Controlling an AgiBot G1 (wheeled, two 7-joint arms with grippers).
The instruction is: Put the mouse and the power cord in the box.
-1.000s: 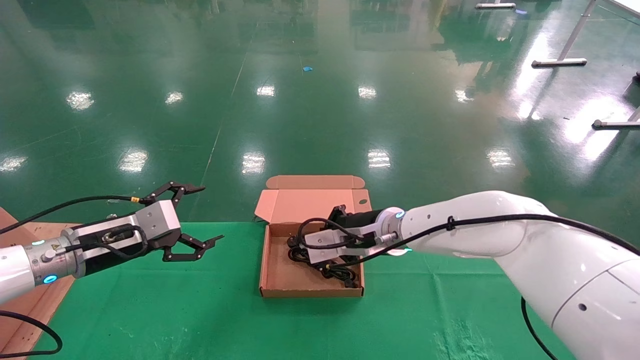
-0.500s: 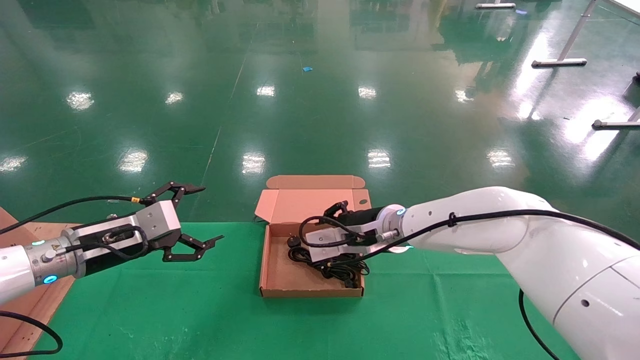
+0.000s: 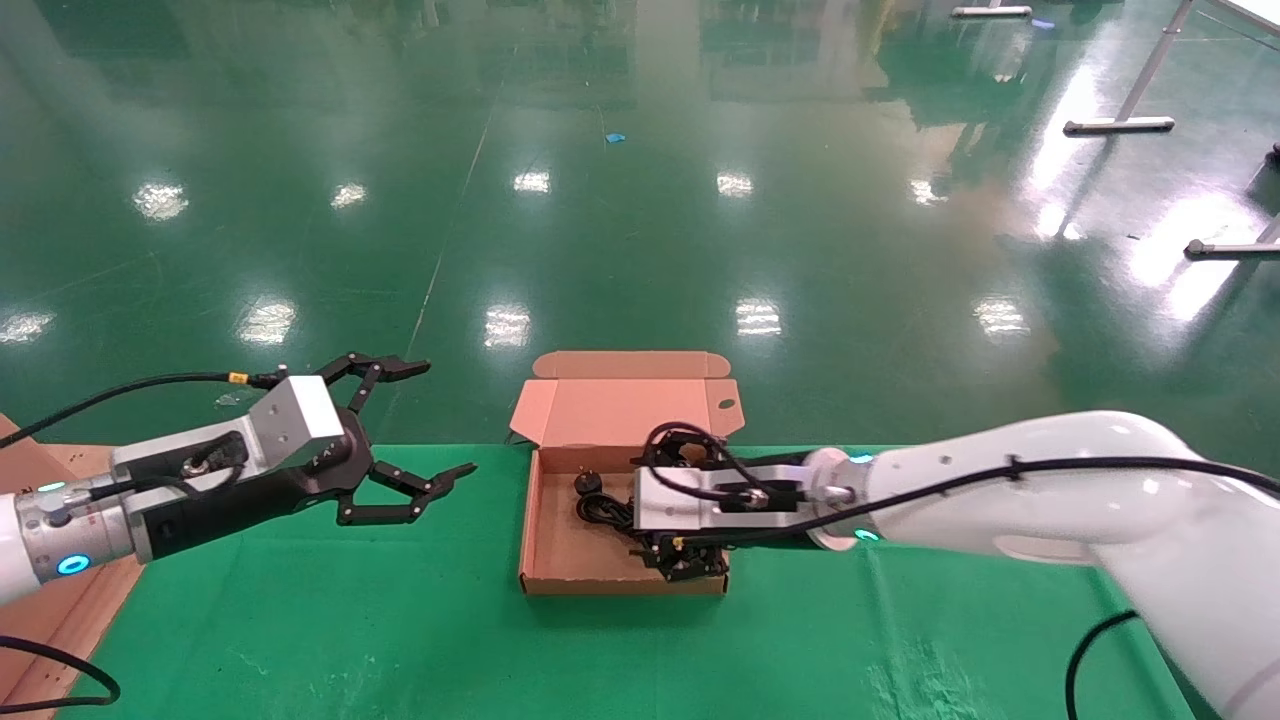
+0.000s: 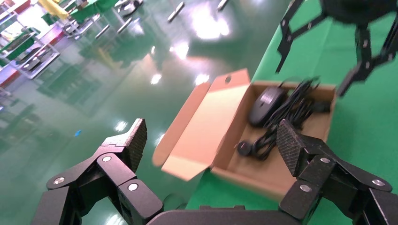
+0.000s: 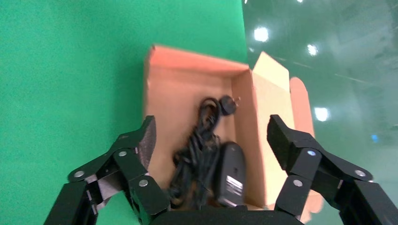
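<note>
The mouse (image 5: 232, 174) and the power cord (image 5: 199, 149) are lying side by side inside the box (image 3: 535, 540), which is sitting lid-open on the green tabletop (image 3: 400, 620). The right pincer (image 5: 211, 140) is hovering above the box, spread wide and holding nothing. The left pincer (image 3: 415, 432) is hanging off to the box's left, also spread wide and gripping nothing.

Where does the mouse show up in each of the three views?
Head view: hidden behind the right arm over the box.
Left wrist view: mouse in the box, beside the cord, near the lid flap.
Right wrist view: mouse in the box between the open right gripper fingers, label visible.
Shared landmark: the cord's round plug.
</note>
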